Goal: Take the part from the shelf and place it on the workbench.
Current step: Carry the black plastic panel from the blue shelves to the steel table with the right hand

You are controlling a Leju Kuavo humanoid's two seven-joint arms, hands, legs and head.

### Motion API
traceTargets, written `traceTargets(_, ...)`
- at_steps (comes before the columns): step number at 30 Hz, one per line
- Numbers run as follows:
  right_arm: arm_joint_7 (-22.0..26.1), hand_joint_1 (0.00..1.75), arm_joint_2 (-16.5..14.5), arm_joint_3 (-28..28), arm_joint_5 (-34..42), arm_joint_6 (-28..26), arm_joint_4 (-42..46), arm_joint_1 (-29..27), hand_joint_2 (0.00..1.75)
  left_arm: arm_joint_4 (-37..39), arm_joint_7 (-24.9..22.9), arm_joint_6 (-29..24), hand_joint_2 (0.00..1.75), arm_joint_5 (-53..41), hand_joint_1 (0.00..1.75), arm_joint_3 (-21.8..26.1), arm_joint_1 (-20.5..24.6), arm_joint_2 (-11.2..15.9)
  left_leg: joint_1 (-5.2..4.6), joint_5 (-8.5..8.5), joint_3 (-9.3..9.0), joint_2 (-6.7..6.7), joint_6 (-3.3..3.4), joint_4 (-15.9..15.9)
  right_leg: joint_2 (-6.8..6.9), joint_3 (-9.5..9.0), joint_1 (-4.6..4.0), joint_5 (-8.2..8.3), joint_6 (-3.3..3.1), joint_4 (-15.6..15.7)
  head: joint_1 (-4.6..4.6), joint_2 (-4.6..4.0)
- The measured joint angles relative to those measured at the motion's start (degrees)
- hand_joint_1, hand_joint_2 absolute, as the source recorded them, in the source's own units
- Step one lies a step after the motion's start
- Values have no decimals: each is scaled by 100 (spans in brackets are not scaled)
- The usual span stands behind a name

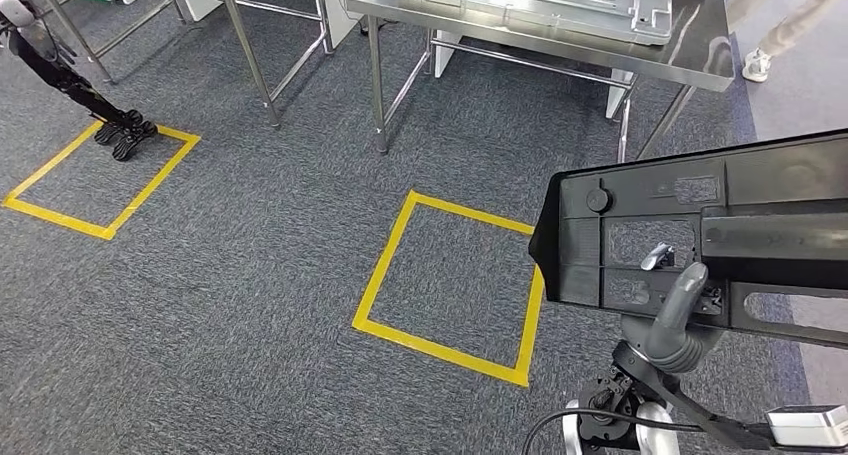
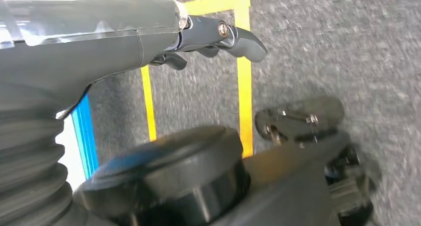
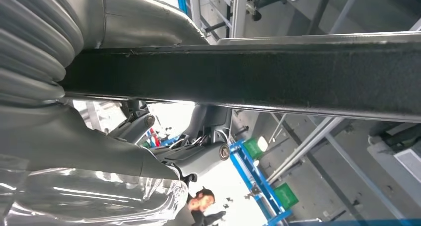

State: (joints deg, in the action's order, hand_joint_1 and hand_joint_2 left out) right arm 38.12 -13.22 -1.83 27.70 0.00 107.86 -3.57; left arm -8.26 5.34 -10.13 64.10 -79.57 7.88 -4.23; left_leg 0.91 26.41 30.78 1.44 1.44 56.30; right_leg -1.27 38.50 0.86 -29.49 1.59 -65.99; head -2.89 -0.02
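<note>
The part [image 1: 720, 230] is a long black moulded plastic panel with cut-outs, held up at the right of the head view. My right hand [image 1: 675, 320] grips its near edge from below, thumb up across its face. In the right wrist view the part's dark edge [image 3: 248, 72] runs across between the thumb and fingers of that hand [image 3: 74, 136]. The steel workbench [image 1: 700, 55] stands ahead at the top. My left hand [image 1: 125, 135] hangs low at my side over yellow tape, holding nothing; its fingers [image 2: 218, 35] are loosely apart above the carpet.
A grey metal panel [image 1: 540, 0] lies on the workbench. A second steel frame table [image 1: 250, 35] stands to the left. Two yellow tape squares [image 1: 450, 285] mark the grey carpet. A person's leg and shoe [image 1: 757, 65] are beside the bench's right end.
</note>
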Motion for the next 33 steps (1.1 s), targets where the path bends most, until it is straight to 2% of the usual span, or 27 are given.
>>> traceTargets(1, 0, 175, 0, -3, 0, 0, -2, -1, 175, 0, 2, -4, 175, 10, 0, 1, -9, 3, -3, -2, 9, -36, 4, 2, 51, 182, 9, -185, 18, -392, -1, 0)
traceTargets(2, 0, 175, 0, -5, 1, 0, -5, -4, 175, 0, 4, -8, 175, 17, 0, 1, -14, 5, -4, -1, 16, -72, 3, 7, 70, 321, 20, -293, 37, -699, 0, 0)
traceTargets(3, 0, 175, 0, -5, 1, 0, -9, -6, 175, 0, 5, -8, 175, 20, 0, 1, -15, 7, -5, 3, 20, -101, -2, 13, 79, 362, 33, -288, 52, -811, 0, 0)
traceTargets(4, 0, 175, 0, -5, 1, 0, -11, -6, 175, 0, 5, -8, 175, 23, 0, 1, -15, 8, -5, 10, 20, -124, -12, 22, 91, 286, 46, -177, 63, -691, 0, 0)
traceTargets(6, 0, 175, 0, -7, 1, 1, -13, 0, 175, 0, 5, -10, 175, 25, 0, 1, -12, 8, -4, 36, 11, -149, -48, 48, 138, -133, 67, 175, 60, 74, 1, 0)
traceTargets(7, 0, 175, 0, -8, 1, 1, -14, 7, 175, 0, 5, -13, 175, 25, 0, 1, -11, 8, -14, 52, 12, -154, -75, 66, 160, -324, 60, 291, 41, 434, 0, 0)
traceTargets(8, 0, 175, 0, -8, 2, 2, -15, 15, 175, 0, 7, -17, 175, 25, 0, 1, -10, 8, -24, 65, 14, -157, -104, 77, 171, -447, 51, 348, 15, 673, -1, 0)
traceTargets(9, 0, 175, -1, -9, 2, 3, -17, 22, 175, 1, 8, -21, 175, 26, 0, 1, -10, 9, -40, 86, 20, -161, -107, 91, 172, -495, 48, 355, -5, 782, -1, 0)
traceTargets(12, -2, 175, -4, -16, 3, 11, -27, 41, 175, 2, 18, -26, 175, 33, 0, 1, -12, 13, -55, 101, 17, -172, -49, 96, 144, -502, 42, 365, -37, 802, -2, 0)
traceTargets(13, -3, 175, -5, -19, 3, 14, -33, 52, 175, 1, 21, -28, 175, 38, 0, 1, -12, 13, -50, 88, 9, -173, -55, 81, 139, -503, 33, 363, -50, 801, -2, 0)
traceTargets(19, -7, 175, -7, -22, 5, 23, -107, 134, 175, 0, 33, -45, 175, 38, 0, -1, -19, 13, -27, 62, -23, -173, -189, 23, 135, -499, 7, 355, -103, 793, -2, 0)
traceTargets(33, -7, 175, -4, 150, 110, 20, -133, 94, 175, 0, 4, 43, 175, -102, 0, -146, 85, -3, -37, 62, -19, -180, -205, 41, 133, -504, 0, 364, -98, 792, -2, 0)
